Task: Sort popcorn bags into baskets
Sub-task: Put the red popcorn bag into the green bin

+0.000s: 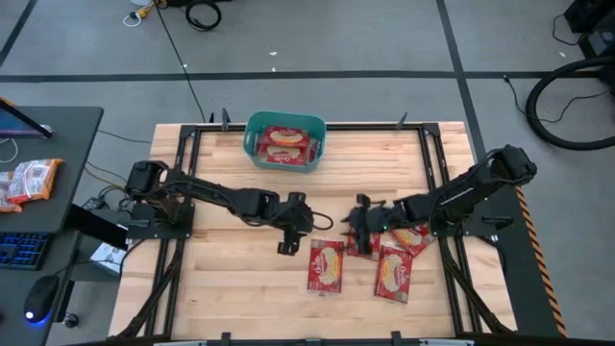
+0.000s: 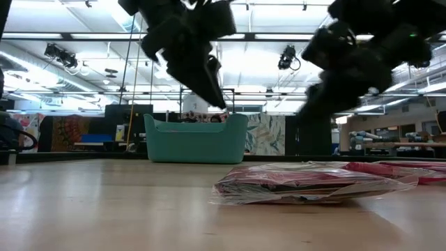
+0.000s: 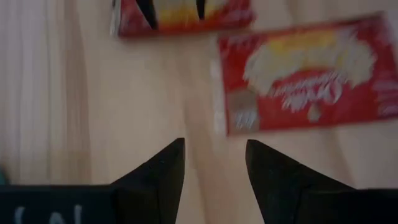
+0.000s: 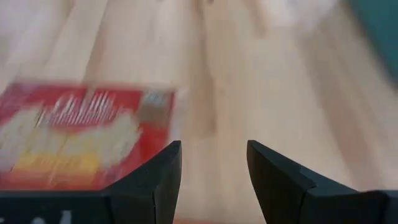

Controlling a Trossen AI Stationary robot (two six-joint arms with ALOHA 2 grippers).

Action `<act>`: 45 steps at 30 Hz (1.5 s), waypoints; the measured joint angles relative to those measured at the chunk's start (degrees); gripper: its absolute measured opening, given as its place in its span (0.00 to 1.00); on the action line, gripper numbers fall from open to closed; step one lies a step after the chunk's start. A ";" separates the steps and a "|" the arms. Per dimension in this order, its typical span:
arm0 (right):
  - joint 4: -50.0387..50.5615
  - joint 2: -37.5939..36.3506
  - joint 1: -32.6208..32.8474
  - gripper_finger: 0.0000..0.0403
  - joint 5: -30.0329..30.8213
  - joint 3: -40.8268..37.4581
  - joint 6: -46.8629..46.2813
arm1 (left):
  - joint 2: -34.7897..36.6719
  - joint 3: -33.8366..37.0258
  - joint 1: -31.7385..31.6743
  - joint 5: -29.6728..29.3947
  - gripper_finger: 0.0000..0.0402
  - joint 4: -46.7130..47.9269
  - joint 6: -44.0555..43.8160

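Several red popcorn bags lie flat on the wooden table: one [image 1: 327, 266] near the middle, one [image 1: 394, 272] to its right, and others [image 1: 415, 238] partly under the right arm. More bags [image 1: 284, 144] lie inside the teal basket [image 1: 258, 128] at the table's far edge. My left gripper [image 1: 296, 235] hovers open just left of the bags; in its wrist view it [image 3: 214, 152] sits over bare wood with a bag [image 3: 305, 74] ahead. My right gripper [image 1: 354, 223] is open above the table; in its wrist view it [image 4: 211, 152] has a bag [image 4: 81, 134] beside one finger.
The basket [image 2: 196, 138] stands on the far side, with bare wood between it and both grippers. A bag [image 2: 306, 183] lies close in the low view. Off the table's left are a desk with orange-white packets [image 1: 29, 181], a keyboard and a mouse. Black rails frame the table.
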State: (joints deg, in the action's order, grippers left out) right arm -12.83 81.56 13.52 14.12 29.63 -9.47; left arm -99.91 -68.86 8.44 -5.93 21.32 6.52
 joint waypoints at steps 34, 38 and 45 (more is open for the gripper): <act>-3.45 19.04 15.50 0.42 2.73 9.11 -2.00 | -14.89 -0.14 4.93 1.47 0.43 -11.19 -4.41; -6.00 19.06 14.19 0.42 3.98 9.18 0.28 | -13.55 -0.11 4.93 1.19 0.43 -9.72 -4.44; -8.47 19.06 13.00 0.42 4.38 9.17 0.54 | -11.93 -0.11 4.93 1.08 0.43 -6.84 -4.52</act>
State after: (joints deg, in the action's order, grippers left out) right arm -21.30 100.62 26.52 18.50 38.81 -8.93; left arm -111.84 -68.97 13.37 -4.85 14.48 2.01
